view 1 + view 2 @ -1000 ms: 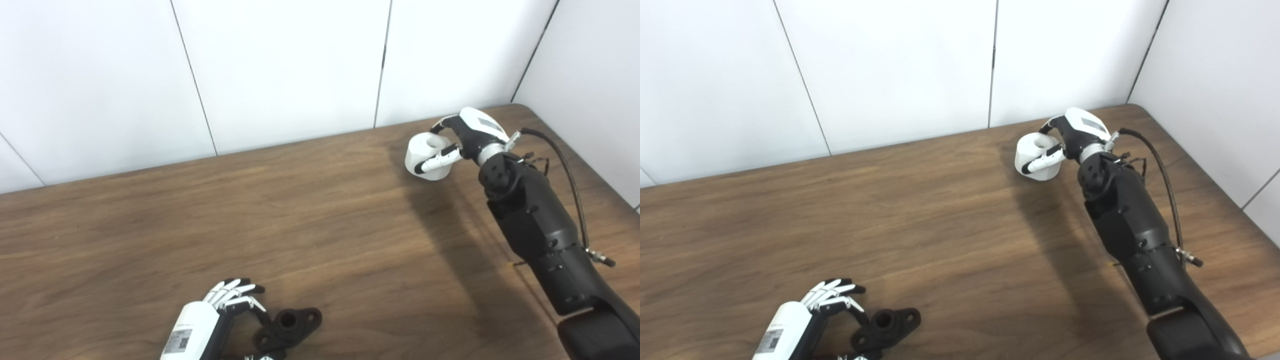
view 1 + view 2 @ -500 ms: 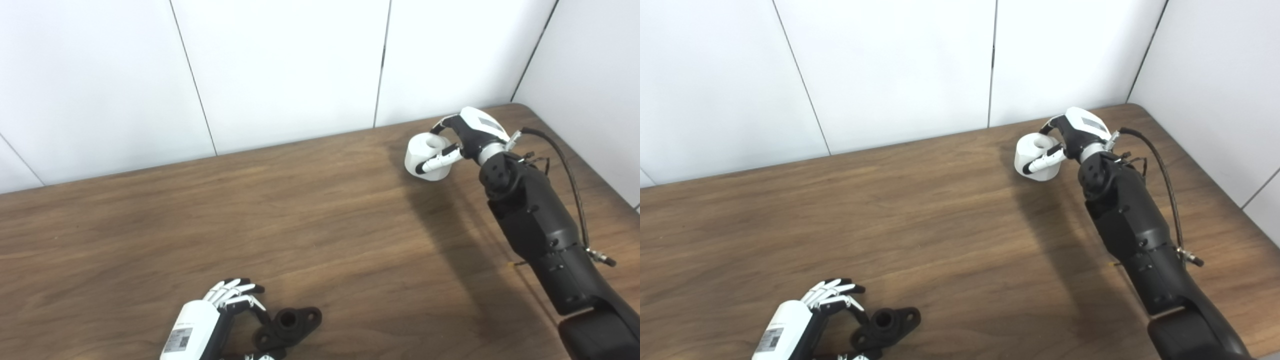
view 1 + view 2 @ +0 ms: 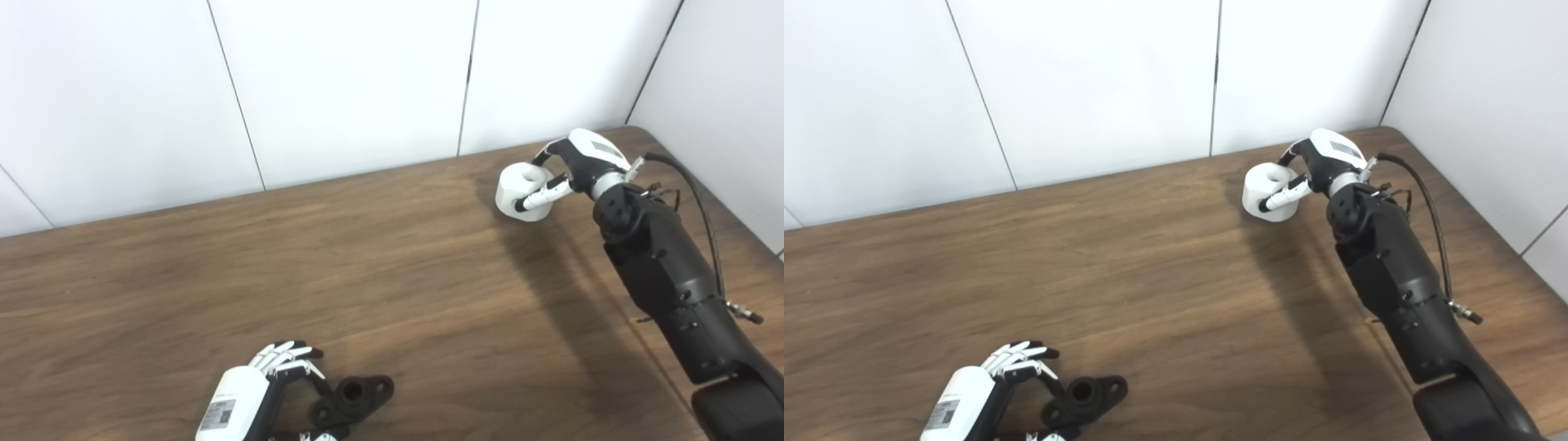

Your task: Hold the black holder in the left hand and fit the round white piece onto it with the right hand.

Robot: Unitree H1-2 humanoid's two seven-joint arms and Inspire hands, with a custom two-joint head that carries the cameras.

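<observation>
I see my right hand (image 3: 566, 171) at two o'clock on the wooden table (image 3: 306, 275), fingers and thumb curled around the round white piece (image 3: 522, 192), gripping it near the far edge. My left hand (image 3: 269, 383) sits at seven o'clock, fingers partly curled and spread beside the black holder (image 3: 355, 399), which lies flat on the table; I cannot tell whether it grips the holder. The two parts are well apart.
</observation>
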